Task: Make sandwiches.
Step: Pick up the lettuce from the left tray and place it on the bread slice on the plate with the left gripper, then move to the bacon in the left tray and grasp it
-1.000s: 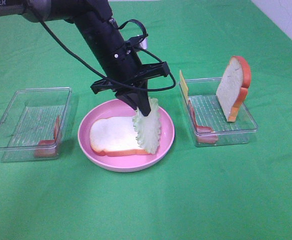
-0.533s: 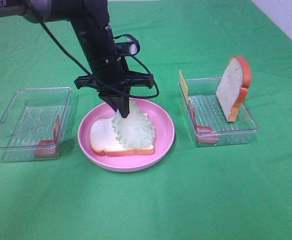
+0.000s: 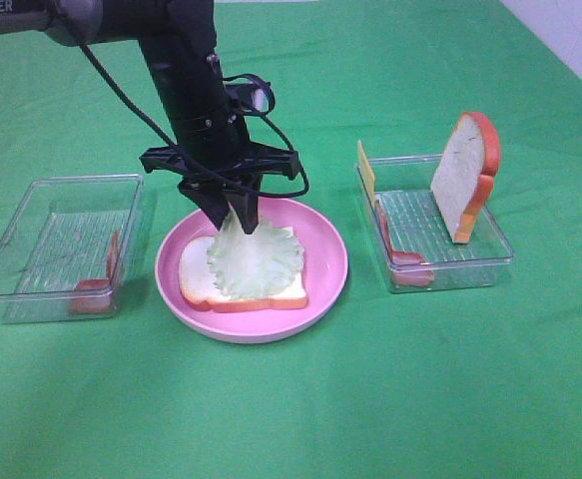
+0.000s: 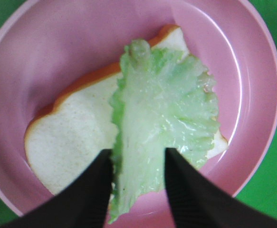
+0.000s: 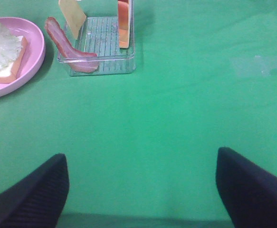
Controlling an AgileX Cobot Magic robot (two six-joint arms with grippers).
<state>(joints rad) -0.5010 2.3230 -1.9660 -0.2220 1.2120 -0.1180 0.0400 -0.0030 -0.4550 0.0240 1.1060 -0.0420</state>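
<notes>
Left claw (image 4: 137,159) stood parted, fingers (image 4: 86,190) flanking lettuce (image 4: 167,109), which lay flat on bread slice (image 4: 71,137) in pink plate (image 4: 57,42). Right claw (image 5: 140,161) hung spread wide above counter (image 5: 176,118).

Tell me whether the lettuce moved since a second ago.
Yes. The lettuce shifted left, from the right side of the pink plate to its middle, and lies on the bread slice.

Front green cloth (image 3: 370,399) lies open; 2 clear trays (image 3: 71,180) flank the pink plate (image 3: 325,249) under the left arm (image 3: 186,70).
</notes>
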